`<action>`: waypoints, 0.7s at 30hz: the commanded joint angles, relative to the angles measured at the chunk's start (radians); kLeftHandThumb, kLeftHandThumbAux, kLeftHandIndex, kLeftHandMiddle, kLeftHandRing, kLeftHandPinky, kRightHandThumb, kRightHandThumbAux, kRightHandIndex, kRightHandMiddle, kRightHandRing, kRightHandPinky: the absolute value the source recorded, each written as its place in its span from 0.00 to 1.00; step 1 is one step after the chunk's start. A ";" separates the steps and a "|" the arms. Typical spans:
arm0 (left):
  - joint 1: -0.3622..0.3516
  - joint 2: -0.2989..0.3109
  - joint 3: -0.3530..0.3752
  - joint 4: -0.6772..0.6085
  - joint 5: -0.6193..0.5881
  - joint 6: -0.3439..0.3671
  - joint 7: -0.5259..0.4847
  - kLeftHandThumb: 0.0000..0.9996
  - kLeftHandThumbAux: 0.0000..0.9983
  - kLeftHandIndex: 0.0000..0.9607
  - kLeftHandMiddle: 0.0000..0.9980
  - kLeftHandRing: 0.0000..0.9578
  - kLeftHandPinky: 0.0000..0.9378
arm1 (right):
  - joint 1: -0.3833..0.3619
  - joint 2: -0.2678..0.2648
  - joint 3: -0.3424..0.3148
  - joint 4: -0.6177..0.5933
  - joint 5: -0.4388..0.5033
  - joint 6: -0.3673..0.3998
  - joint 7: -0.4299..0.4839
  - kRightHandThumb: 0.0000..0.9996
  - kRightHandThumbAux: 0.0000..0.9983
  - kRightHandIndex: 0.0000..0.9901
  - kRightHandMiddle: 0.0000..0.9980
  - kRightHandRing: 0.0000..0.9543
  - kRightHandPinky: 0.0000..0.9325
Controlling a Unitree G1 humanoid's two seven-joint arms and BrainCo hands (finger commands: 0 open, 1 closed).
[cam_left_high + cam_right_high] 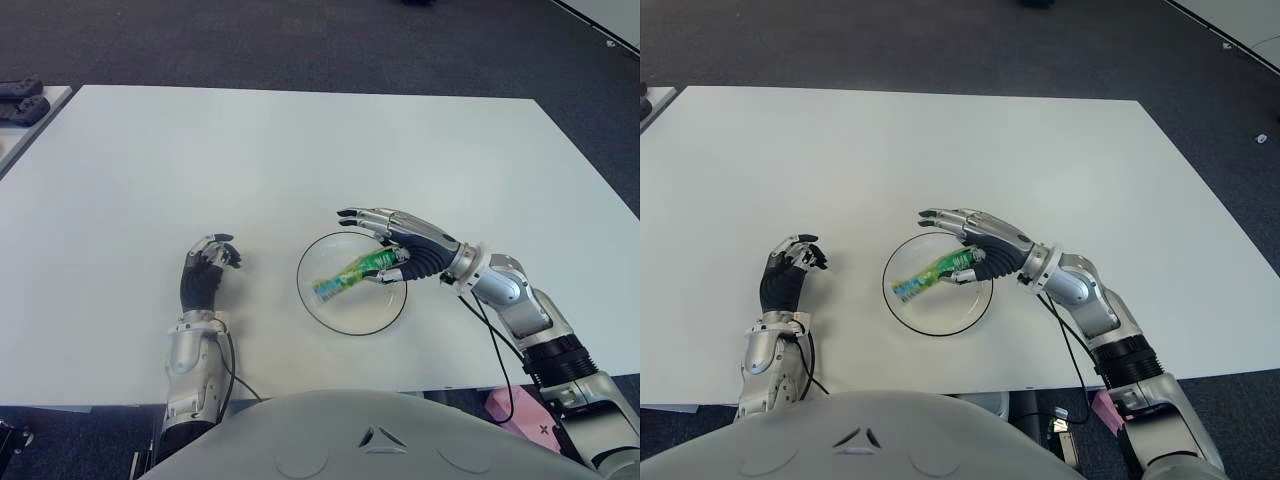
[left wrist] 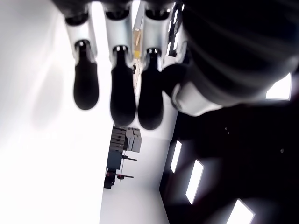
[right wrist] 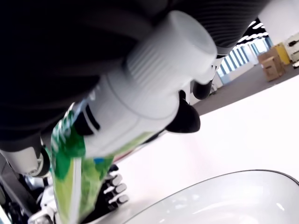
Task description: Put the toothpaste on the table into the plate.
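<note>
The toothpaste [image 1: 352,272] is held by its cap end in the right hand [image 1: 400,243] over the plate [image 1: 340,318] (left hand [image 1: 205,270] curled, empty, beside it), so release is judged next.

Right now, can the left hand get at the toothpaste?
Probably not cleanly. The toothpaste is over the plate with the right hand covering its cap end, seemingly gripping it. The left hand, fingers curled, sits left of the plate; only the tail end is exposed.

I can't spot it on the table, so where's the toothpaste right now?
The toothpaste is over the plate, cap end at the right hand, near the table's front edge, right of the idle left hand.
</note>
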 commanded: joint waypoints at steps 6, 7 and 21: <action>0.014 -0.001 -0.007 -0.007 0.012 0.029 0.012 0.70 0.72 0.45 0.60 0.61 0.60 | 0.030 0.048 -0.022 0.031 0.104 0.007 0.038 0.42 0.43 0.00 0.00 0.00 0.00; 0.015 -0.002 -0.007 -0.009 0.011 0.031 0.013 0.70 0.72 0.45 0.60 0.60 0.60 | 0.030 0.048 -0.023 0.030 0.104 0.009 0.042 0.43 0.43 0.00 0.00 0.00 0.00; 0.021 -0.010 -0.008 -0.017 0.011 0.037 0.011 0.70 0.72 0.45 0.60 0.60 0.60 | 0.032 0.052 -0.047 0.026 0.080 0.028 0.067 0.52 0.36 0.00 0.00 0.00 0.00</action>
